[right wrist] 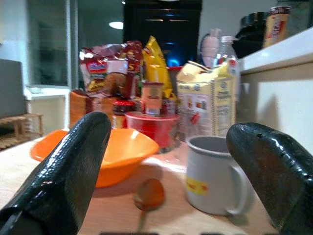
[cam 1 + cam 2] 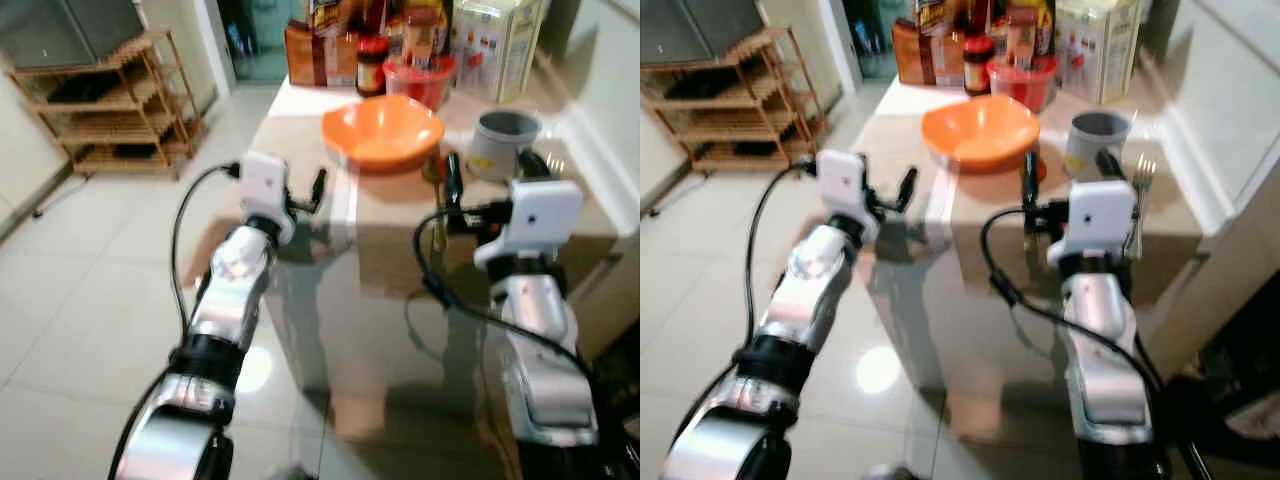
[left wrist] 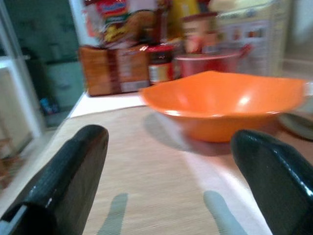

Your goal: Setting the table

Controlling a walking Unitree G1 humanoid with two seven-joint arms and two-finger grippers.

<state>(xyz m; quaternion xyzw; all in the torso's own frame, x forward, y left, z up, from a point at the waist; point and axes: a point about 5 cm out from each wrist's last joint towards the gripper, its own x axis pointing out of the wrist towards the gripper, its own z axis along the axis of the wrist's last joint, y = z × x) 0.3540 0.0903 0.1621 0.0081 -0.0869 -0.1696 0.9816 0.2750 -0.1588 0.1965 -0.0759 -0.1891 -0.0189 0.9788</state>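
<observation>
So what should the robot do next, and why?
Probably reach the right gripper forward to the spoon: its fingers are open, nothing is held, and the spoon lies just ahead between the orange bowl and the mug.

Surface (image 2: 300, 140): pale tan top with a white strip at the far edge. On it: orange bowl (image 2: 383, 131), brown spoon (image 1: 148, 195) just beside it, grey mug (image 2: 501, 143), fork (image 2: 1138, 190), red container (image 2: 420, 80), jars, snack bags and a carton (image 2: 498, 45) at the far end.
</observation>
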